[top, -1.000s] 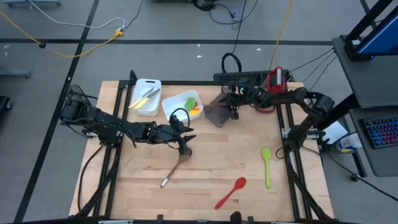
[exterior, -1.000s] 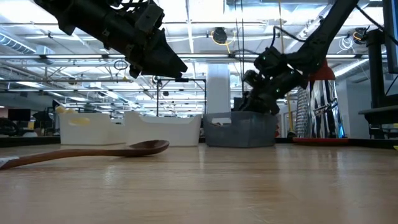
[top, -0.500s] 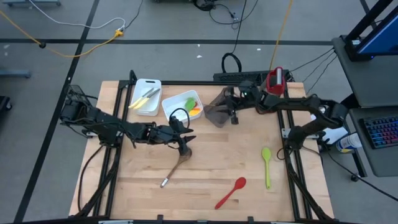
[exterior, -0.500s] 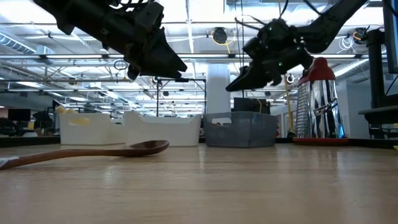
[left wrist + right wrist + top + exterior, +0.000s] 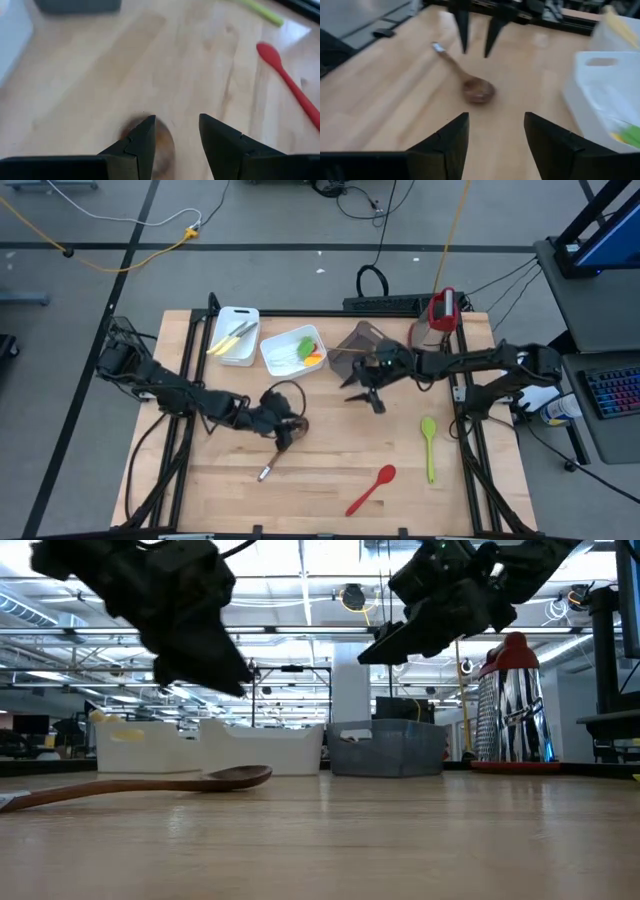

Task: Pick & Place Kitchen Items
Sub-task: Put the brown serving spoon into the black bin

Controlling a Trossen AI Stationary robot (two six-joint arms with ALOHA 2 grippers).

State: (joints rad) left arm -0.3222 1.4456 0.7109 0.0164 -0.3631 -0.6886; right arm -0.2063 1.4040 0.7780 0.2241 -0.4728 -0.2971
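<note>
Wooden spoon (image 5: 281, 446) oval-bowled, left tool (image 5: 284, 436) above, spread

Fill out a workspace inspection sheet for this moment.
Surface: wooden table, bare across the middle.
Job's things: wooden spoon, red spoon and green spoon lie loose; more utensils sit in the two white bins.
Clutter: red-and-silver grater.
Grippers: left gripper open above the wooden spoon's bowl; right gripper open and empty, in front of the grey bin.
Cables: black loop behind the table; yellow lead on the floor.
Surroundings: keyboard at right.
</note>
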